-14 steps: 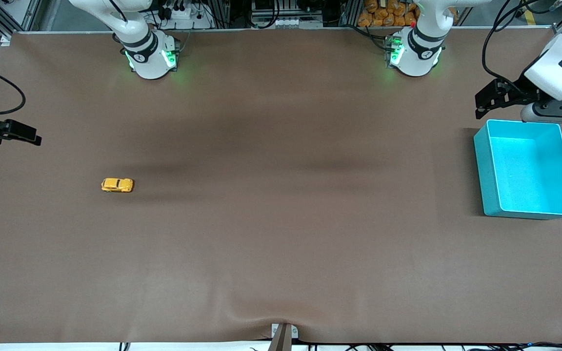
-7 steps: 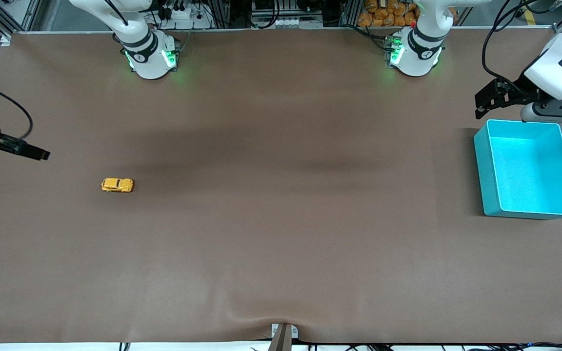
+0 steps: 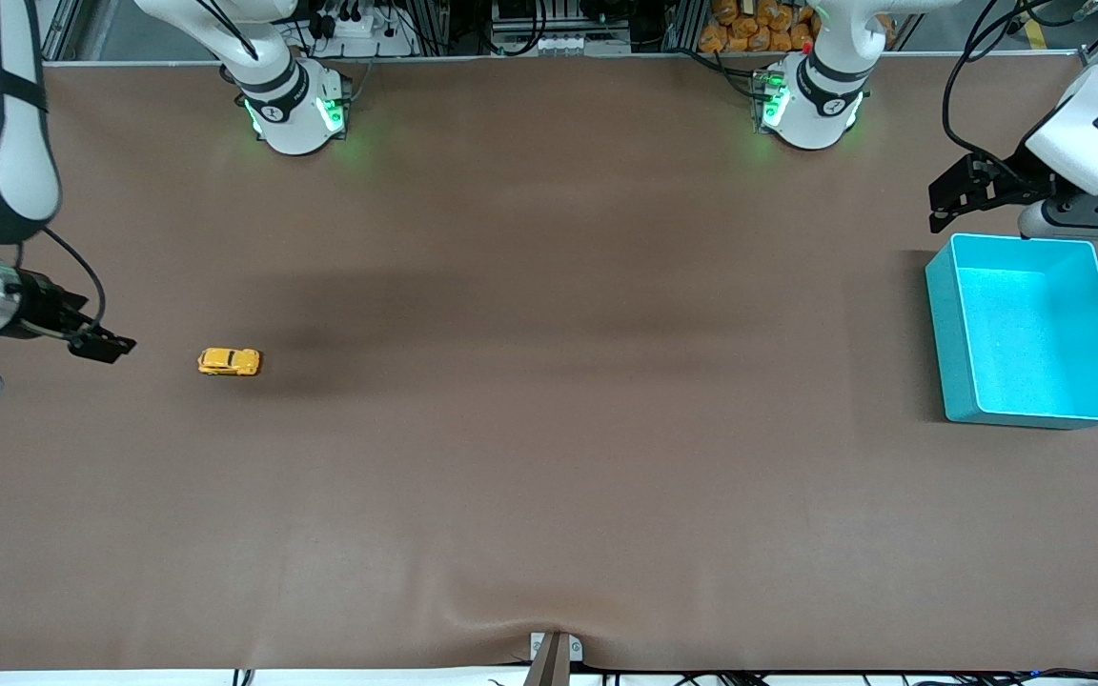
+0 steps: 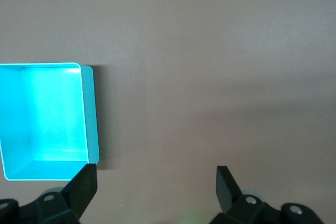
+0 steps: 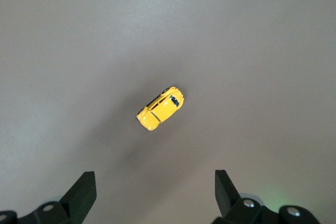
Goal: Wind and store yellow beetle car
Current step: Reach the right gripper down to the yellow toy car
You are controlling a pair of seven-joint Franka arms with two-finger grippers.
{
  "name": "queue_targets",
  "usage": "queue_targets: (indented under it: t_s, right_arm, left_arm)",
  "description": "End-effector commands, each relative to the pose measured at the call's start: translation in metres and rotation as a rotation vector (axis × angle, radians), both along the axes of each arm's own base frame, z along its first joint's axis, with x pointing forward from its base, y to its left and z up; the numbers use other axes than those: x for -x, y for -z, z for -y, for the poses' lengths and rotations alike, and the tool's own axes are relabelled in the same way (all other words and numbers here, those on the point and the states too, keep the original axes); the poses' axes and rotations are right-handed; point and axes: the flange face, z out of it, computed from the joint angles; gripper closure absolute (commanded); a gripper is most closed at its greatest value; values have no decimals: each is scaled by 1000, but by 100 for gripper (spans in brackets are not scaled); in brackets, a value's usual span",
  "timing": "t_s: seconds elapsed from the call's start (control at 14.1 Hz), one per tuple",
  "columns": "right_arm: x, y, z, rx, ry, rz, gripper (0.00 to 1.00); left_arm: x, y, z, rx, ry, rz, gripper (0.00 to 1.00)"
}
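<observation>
No readable text, label or number shows anywhere.

2 white Franka arms, black joint bands, green base lights, black cables, black two-finger grippers.

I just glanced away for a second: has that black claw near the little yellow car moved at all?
Yes. The right gripper has moved toward the yellow beetle car, which lies where it was on the table.
</observation>
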Motion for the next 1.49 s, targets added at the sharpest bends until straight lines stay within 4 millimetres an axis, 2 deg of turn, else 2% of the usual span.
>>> queue_targets:
  t_s: [0.0,0.28,0.43,0.64,1.06,1.28,1.42]
  right_arm:
    - [11,27,0,-20,151,14,0]
    - [19,61,8,-6,455,37,0]
    - [22,71,9,10,535,32,0]
    - [29,98,6,37,688,45,0]
    - [50,152,4,65,845,76,0]
    - [50,168,3,73,872,73,0]
    - [53,190,-3,84,897,80,0]
  left_arm:
    - [-3,-4,-2,10,3,14,0]
    - [-3,-4,-2,10,3,14,0]
    - [-2,-5,-2,10,3,16,0]
    - [-2,-5,-1,10,5,16,0]
    - [-2,-6,3,8,12,18,0]
    - [-1,-6,5,8,16,18,0]
    - [-1,-6,5,8,16,18,0]
